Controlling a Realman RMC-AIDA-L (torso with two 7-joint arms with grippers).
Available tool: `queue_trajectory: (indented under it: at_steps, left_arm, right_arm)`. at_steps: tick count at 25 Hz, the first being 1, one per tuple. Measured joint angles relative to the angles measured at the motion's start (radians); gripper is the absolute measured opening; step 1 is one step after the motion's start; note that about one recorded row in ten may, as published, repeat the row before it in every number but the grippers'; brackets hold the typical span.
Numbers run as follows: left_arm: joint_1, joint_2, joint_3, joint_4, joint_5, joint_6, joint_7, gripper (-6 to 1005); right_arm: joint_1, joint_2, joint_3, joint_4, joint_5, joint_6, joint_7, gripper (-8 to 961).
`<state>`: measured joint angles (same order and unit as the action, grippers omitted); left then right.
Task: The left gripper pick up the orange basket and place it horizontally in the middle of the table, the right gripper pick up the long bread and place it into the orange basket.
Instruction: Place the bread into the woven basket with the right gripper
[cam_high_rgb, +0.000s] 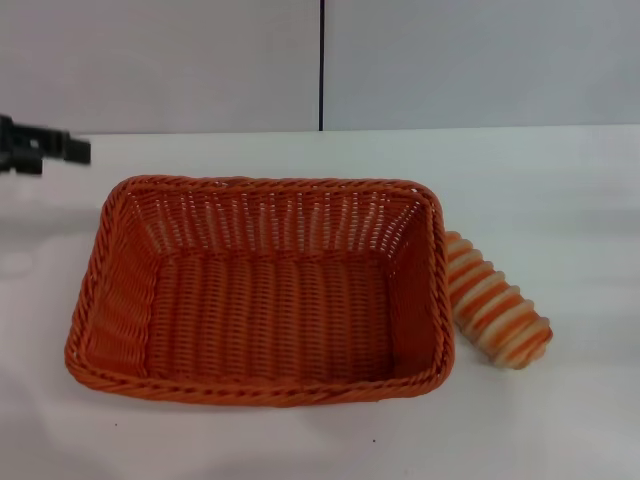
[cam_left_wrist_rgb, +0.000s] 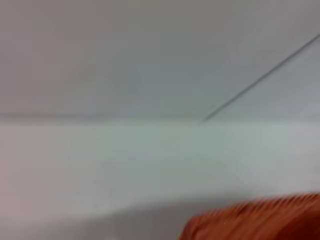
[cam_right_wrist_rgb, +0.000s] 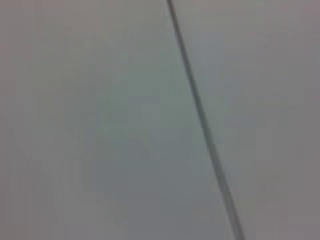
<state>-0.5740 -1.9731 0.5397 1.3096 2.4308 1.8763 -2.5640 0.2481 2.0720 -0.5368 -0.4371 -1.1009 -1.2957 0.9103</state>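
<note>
The orange basket (cam_high_rgb: 258, 290) lies lengthwise across the middle of the white table (cam_high_rgb: 560, 190), open side up and with nothing in it. A corner of the orange basket (cam_left_wrist_rgb: 260, 220) also shows in the left wrist view. The long bread (cam_high_rgb: 495, 303), cream with orange stripes, lies on the table against the outside of the basket's right end. My left gripper (cam_high_rgb: 45, 150) hovers at the far left edge of the head view, up and to the left of the basket, apart from it and holding nothing. The right gripper is out of view.
A grey wall with a dark vertical seam (cam_high_rgb: 321, 65) rises behind the table; the right wrist view shows only this wall and seam (cam_right_wrist_rgb: 200, 115). Bare tabletop lies behind the basket, in front of it and to the right of the bread.
</note>
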Motion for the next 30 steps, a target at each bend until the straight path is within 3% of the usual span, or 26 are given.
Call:
queue_trajectory:
  at_steps: [1,2,6,7,8,10,11,12,13,15,18,20,22,30]
  left_arm:
    - [0.01,0.001,-0.019,-0.007,-0.042,-0.006,0.04,844]
    - [0.018,0.002,-0.031,-0.014,-0.072,-0.012,0.073,844]
    - [0.061,-0.004,-0.045,-0.038,-0.168,-0.062,0.191,844]
    - [0.061,-0.004,-0.045,-0.038,-0.168,-0.062,0.191,844]
    - [0.077,-0.014,-0.046,-0.042,-0.199,-0.087,0.233,844]
    - [0.111,-0.036,-0.05,-0.048,-0.26,-0.132,0.314,844]
    - [0.131,-0.048,-0.052,-0.054,-0.299,-0.158,0.368,844]
    - [0.142,-0.056,-0.053,-0.061,-0.321,-0.174,0.399,843]
    - [0.152,-0.064,-0.053,-0.069,-0.343,-0.191,0.431,843]
    - [0.17,-0.075,-0.053,-0.106,-0.385,-0.231,0.51,843]
    - [0.172,-0.077,-0.053,-0.125,-0.396,-0.238,0.535,843]
    - [0.173,-0.077,-0.053,-0.14,-0.402,-0.242,0.55,843]
    - [0.172,-0.079,-0.052,-0.193,-0.417,-0.259,0.607,843]
    - [0.175,-0.081,-0.052,-0.205,-0.435,-0.261,0.637,843]
  right_arm:
    - [-0.008,0.001,0.0,-0.09,-0.102,0.028,0.138,580]
    - [-0.008,0.001,0.0,-0.09,-0.102,0.028,0.138,580]
    - [0.0,0.0,0.0,-0.421,-0.526,0.05,0.636,580]
    - [0.027,-0.001,0.0,-0.566,-0.742,0.016,0.862,580]
    - [0.027,-0.001,0.0,-0.566,-0.742,0.016,0.862,580]
    - [0.095,-0.015,0.001,-0.728,-1.047,-0.114,1.109,580]
    - [0.095,-0.015,0.001,-0.728,-1.047,-0.114,1.109,580]
    - [0.166,-0.034,0.001,-0.798,-1.245,-0.25,1.232,580]
    - [0.166,-0.034,0.001,-0.798,-1.245,-0.25,1.232,580]
    - [0.276,-0.055,0.0,-0.837,-1.457,-0.426,1.334,579]
    - [0.329,-0.058,-0.016,-0.845,-1.56,-0.5,1.386,579]
    - [0.367,-0.058,-0.081,-0.838,-1.626,-0.554,1.451,579]
    - [0.384,-0.058,-0.116,-0.801,-1.626,-0.574,1.478,579]
    - [0.446,-0.051,-0.129,-0.572,-1.545,-0.571,1.478,578]
